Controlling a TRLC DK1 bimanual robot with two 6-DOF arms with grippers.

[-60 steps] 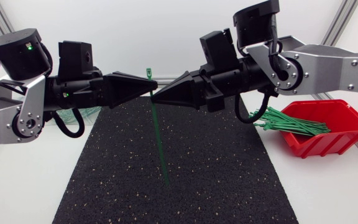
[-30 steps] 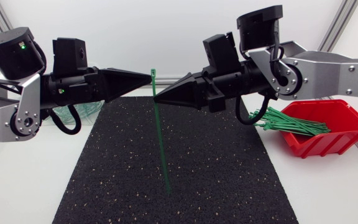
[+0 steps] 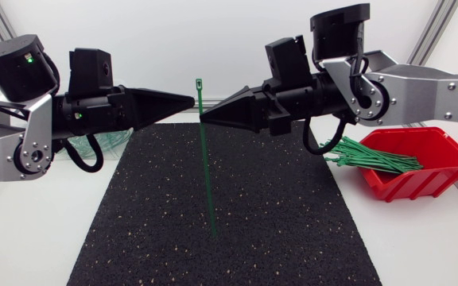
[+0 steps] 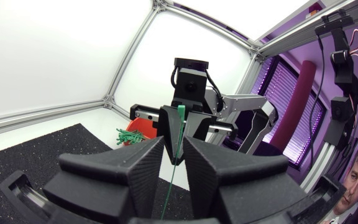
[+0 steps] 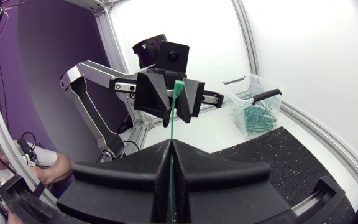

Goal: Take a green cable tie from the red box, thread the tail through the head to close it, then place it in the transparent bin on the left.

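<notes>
A green cable tie (image 3: pixel 206 171) hangs upright over the black mat (image 3: pixel 293 214), its head (image 3: pixel 199 82) uppermost and its tail pointing down. My right gripper (image 3: pixel 205 117) is shut on it just below the head; the right wrist view shows the strap (image 5: pixel 171 124) rising from between the closed fingers (image 5: pixel 170 144). My left gripper (image 3: pixel 189 100) points at the tie from the other side, a little apart from it. In the left wrist view its fingers (image 4: pixel 174 142) stand open, and the tie (image 4: pixel 179 134) shows through the gap.
The red box (image 3: pixel 432 171) with a bundle of green ties (image 3: pixel 372 159) sits at the right of the mat. Behind my left arm stands the transparent bin (image 5: pixel 257 99), which holds several green ties. Both arms hover above the mat's far half.
My left gripper drew back to the left and off the tie's head, its fingers opening slightly. The right gripper shifted a little with the tie, which now stands clear of the left fingertips.
</notes>
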